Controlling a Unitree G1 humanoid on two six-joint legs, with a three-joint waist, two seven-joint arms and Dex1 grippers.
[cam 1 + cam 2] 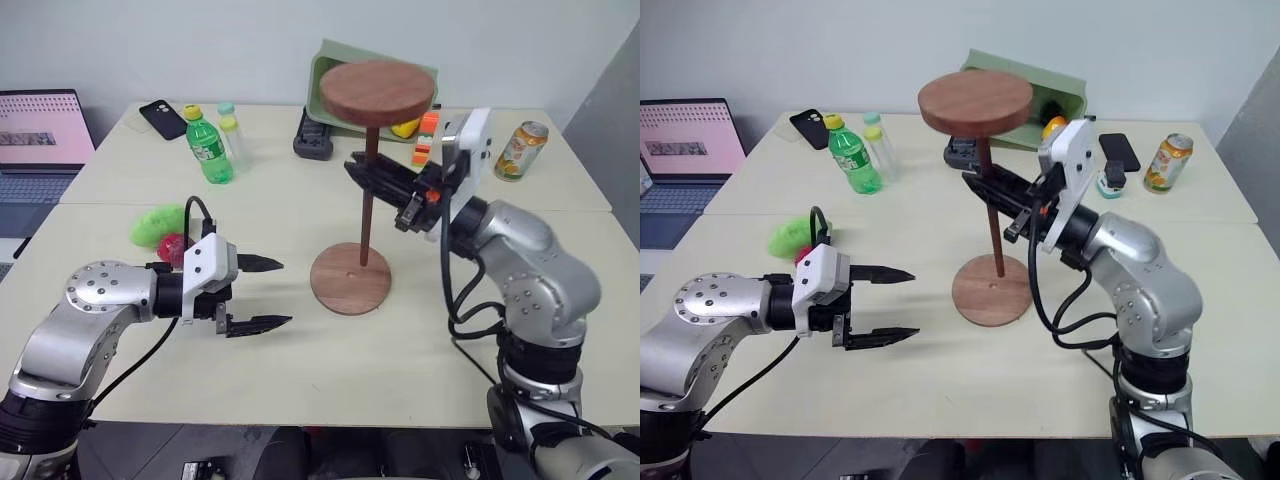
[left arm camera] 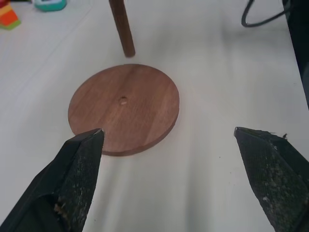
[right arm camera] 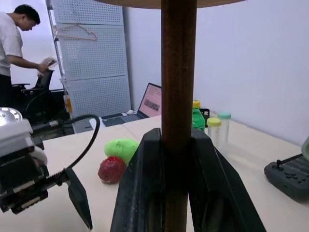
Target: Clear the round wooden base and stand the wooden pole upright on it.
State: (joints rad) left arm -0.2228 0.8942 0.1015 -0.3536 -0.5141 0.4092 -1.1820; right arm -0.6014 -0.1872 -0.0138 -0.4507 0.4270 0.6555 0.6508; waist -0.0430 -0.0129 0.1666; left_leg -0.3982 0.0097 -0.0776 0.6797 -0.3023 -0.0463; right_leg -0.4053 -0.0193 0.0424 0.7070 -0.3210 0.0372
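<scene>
The round wooden base [image 1: 350, 280] lies flat on the table, bare, with a small hole [image 2: 123, 101] at its centre. My right gripper [image 1: 366, 172] is shut on the wooden pole [image 1: 368, 215], gripping the rod at mid-height. The pole stands upright, with its fixed disc [image 1: 378, 90] on top. Its lower end [image 2: 127, 50] hangs well above the base, not touching it. In the right wrist view the two fingers [image 3: 145, 193] clamp the rod [image 3: 177, 72]. My left gripper [image 1: 255, 295] is open, level, to the left of the base and apart from it.
A green soft toy [image 1: 158, 222] and a red ball-like thing [image 1: 172, 248] lie behind my left wrist. Farther back are a green bottle [image 1: 208, 147], a clear bottle [image 1: 232, 130], a phone [image 1: 162, 118], a laptop [image 1: 40, 135], a green bin [image 1: 330, 75] and a can [image 1: 521, 150]. A person [image 3: 12, 43] stands far off.
</scene>
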